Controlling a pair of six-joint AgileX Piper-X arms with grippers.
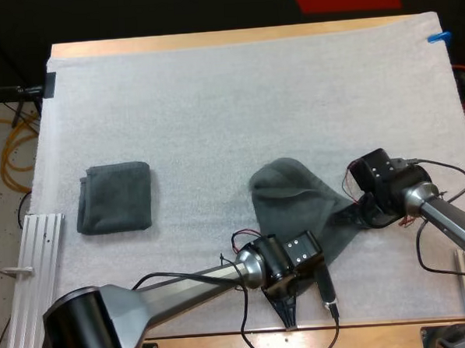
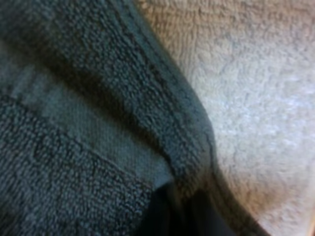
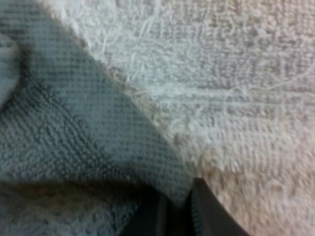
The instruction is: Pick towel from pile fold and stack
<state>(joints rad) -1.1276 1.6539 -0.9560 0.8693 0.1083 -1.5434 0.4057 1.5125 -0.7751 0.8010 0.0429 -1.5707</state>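
Observation:
A dark grey-green towel [image 1: 296,202] lies loosely spread on the white mat, right of centre. My left gripper [image 1: 288,300] is at the towel's near corner. In the left wrist view the towel's hem [image 2: 103,147] runs down to dark fingers [image 2: 165,211] pressed on it. My right gripper [image 1: 365,214] is at the towel's right corner. In the right wrist view that towel corner [image 3: 123,142] ends between two black fingers [image 3: 204,214] closed on it. A folded towel [image 1: 114,197] sits flat on the mat's left side, apart from both grippers.
The white mat [image 1: 236,96] stretches bare toward the far side. A metal rail [image 1: 34,262] lies along the table's left edge, close to the folded towel. The table's wooden near edge [image 1: 226,346] runs just below the left gripper.

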